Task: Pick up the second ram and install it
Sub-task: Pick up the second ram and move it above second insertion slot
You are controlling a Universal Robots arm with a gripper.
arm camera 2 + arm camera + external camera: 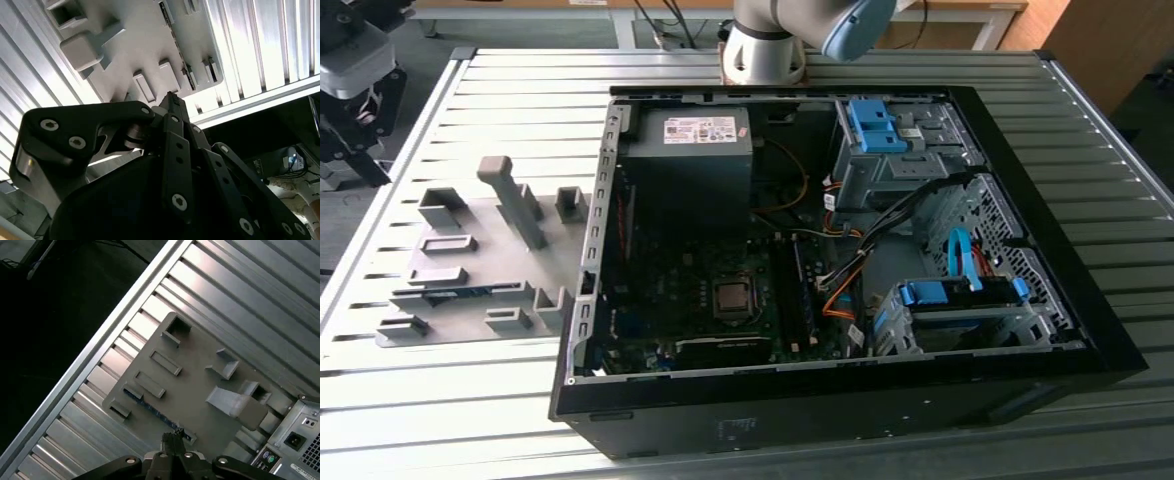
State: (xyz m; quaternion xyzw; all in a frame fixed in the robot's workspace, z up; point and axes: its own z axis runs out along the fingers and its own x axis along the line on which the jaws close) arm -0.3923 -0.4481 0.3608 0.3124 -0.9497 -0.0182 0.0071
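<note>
Pincer [172, 436], closed, hovers over one ram [150, 407] in one grey holder [195, 400].

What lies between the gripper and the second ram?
Nothing: in the first wrist view the gripper hangs above one end of the second ram, which lies on the grey holder plate, with no object between them.

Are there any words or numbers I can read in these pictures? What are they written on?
No text here can be read.
White sticker on the power supply box, in the exterior view: it has print, but too small to read.
Pale strip below the power socket, in the first wrist view: it has print, but too small to read.
</note>
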